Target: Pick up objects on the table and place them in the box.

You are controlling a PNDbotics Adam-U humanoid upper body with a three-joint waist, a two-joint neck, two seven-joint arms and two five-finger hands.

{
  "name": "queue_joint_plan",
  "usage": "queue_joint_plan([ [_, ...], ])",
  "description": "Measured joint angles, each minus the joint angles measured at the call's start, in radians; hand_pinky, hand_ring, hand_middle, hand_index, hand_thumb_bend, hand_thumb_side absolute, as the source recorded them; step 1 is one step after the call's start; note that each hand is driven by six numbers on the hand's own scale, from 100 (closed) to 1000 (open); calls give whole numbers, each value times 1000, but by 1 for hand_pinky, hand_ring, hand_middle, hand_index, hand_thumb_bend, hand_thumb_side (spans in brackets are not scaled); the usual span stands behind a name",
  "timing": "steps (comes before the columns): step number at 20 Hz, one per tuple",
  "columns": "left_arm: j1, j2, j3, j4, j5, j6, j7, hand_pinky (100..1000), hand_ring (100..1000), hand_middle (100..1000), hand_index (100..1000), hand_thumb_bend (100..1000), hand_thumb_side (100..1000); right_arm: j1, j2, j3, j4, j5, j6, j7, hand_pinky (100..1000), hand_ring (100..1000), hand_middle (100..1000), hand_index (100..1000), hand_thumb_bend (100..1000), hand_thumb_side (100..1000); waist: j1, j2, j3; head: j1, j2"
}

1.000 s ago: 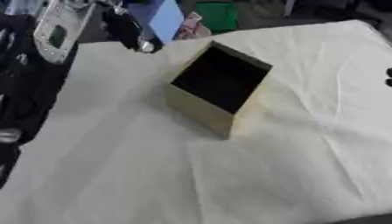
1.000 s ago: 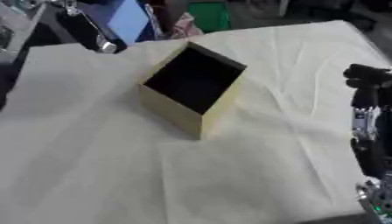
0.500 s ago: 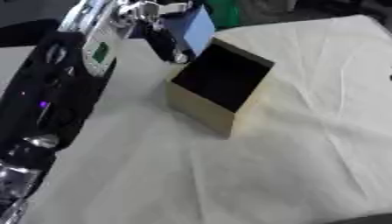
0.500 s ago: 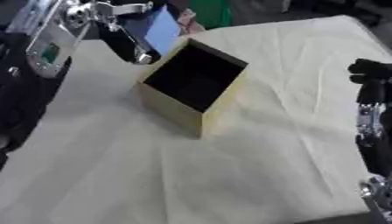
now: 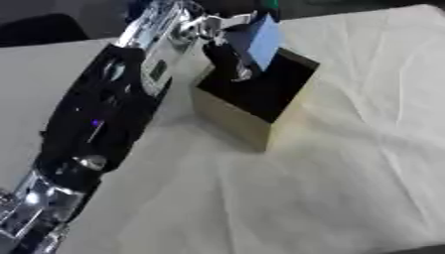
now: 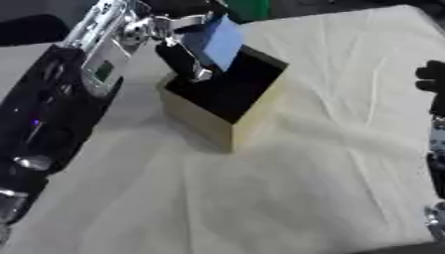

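We have the left hand (image 5: 228,52) poised over the open top of the box (image 5: 260,106), carrying a thick blue block (image 5: 259,38) above the box's far-left corner, which looks to us like the moment just before a drop: the object hangs tilted over the dark interior so that letting go should send it inside rather than onto the cloth. The fingers are curled down around the blue object, pinching it against the thumb, though the blur keeps us from saying exactly where they meet it. The box sits on the cream tablecloth (image 5: 347,188), turned at an angle, its mouth facing up and apparently empty as far as we can see into it. Our right hand (image 6: 433,79) shows only at the right edge of the right eye view, well apart from the box; we cannot tell how its fingers stand.
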Motion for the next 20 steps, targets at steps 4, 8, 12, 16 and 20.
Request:
queue_joint_plan([
  [4, -5, -15, 7, 36, -61, -6, 49, 879, 847, 803, 990, 244, 368, -14, 0, 5, 0, -7, -4, 11, 671, 730, 624, 771, 100, 910, 10, 17, -27, 22, -12],
  [8, -7, -20, 12, 61, -134, -16, 82, 913, 897, 858, 1000, 451, 458, -16, 0, 6, 0, -7, -2, 15, 670, 729, 622, 770, 100, 910, 13, 27, -31, 27, -17],
  [12, -7, -20, 12, 72, -209, -33, 97, 934, 925, 893, 1000, 581, 522, -12, 1, 6, 0, -6, -1, 14, 669, 729, 622, 770, 100, 910, 13, 30, -30, 27, -17],
  [16, -7, -20, 13, 77, -259, -50, 113, 942, 938, 919, 1000, 730, 612, -8, 3, 6, 0, -4, -1, 14, 668, 728, 621, 769, 100, 911, 13, 34, -30, 27, -17],
  [20, -7, -20, 19, 83, -303, -52, 147, 946, 944, 921, 1000, 723, 607, -6, 10, 6, 0, 1, 1, 11, 667, 727, 620, 769, 100, 912, 13, 34, -32, 29, -17],
])
